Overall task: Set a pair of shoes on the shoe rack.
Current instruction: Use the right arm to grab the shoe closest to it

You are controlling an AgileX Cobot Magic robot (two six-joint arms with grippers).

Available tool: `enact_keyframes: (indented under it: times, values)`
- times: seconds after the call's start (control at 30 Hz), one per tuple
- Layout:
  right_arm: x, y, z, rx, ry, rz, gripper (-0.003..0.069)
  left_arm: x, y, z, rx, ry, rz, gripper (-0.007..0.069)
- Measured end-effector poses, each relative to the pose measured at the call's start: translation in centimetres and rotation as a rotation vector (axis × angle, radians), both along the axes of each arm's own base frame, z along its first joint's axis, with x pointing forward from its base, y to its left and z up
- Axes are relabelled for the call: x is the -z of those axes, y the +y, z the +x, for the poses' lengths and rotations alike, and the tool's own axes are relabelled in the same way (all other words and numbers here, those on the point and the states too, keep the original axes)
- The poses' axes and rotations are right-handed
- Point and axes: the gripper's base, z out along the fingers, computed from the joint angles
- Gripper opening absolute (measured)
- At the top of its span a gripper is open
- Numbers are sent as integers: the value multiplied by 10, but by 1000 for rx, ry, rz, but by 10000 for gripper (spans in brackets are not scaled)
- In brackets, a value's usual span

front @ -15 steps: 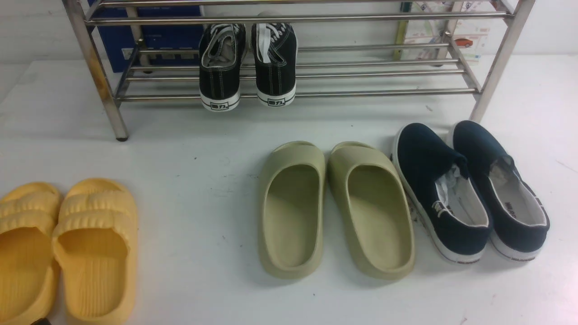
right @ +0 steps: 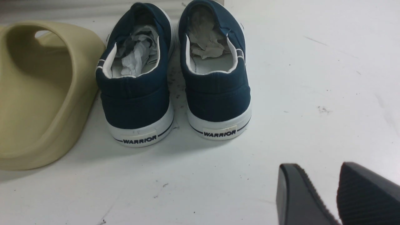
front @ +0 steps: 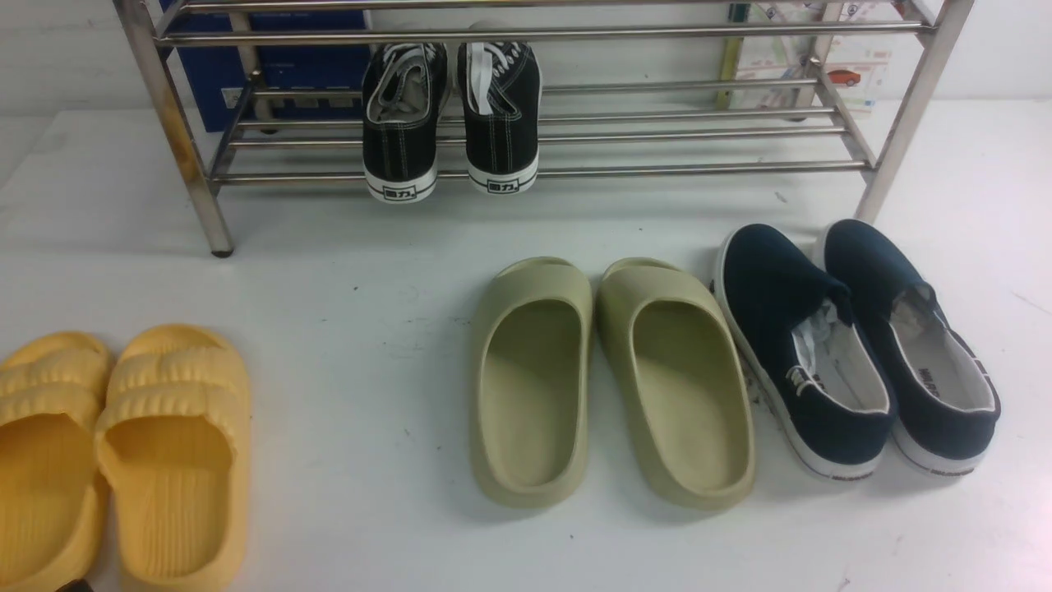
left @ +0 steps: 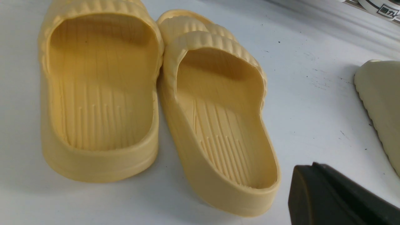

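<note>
The pair of shoes, navy slip-ons with white soles, stands side by side on the white table at the right, left shoe and right shoe, toes toward the shoe rack. The right wrist view shows their heels and crumpled paper inside. My right gripper hovers behind and to the right of those heels, open, nothing between its fingers. My left gripper is shut and empty, beside the heel of a yellow slide. Neither gripper shows in the front view.
Black lace-up sneakers sit on the rack's lower bars, left of centre. Olive slides lie mid-table, touching the left navy shoe. Yellow slides lie at the front left. A blue box stands behind the rack.
</note>
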Motion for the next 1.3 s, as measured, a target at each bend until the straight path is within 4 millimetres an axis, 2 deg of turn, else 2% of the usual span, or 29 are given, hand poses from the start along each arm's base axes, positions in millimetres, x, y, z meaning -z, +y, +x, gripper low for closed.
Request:
enact_keyframes:
  times: [0.67, 0.77, 0.87, 0.9, 0.93, 1.0, 1.17, 1.3]
  values:
    - [-1, 0, 1, 1, -18, -4, 239, 0, 0, 0, 0, 0, 0, 1]
    - [-3, 2, 2, 16, -63, 141, 239, 0, 0, 0, 0, 0, 0, 2]
    - [-10, 5, 3, 46, -133, 420, 239, 0, 0, 0, 0, 0, 0, 5]
    - [-11, 5, 4, 48, -142, 438, 239, 0, 0, 0, 0, 0, 0, 6]
    - [-14, 5, 4, 61, -173, 555, 239, 0, 0, 0, 0, 0, 0, 8]
    - [-17, 5, 4, 74, -206, 670, 239, 0, 0, 0, 0, 0, 0, 8]
    - [-24, 3, 5, 88, -282, 741, 237, 0, 0, 0, 0, 0, 0, 16]
    - [-25, 7, 3, 68, -197, 725, 199, 0, 0, 0, 0, 0, -1, 18]
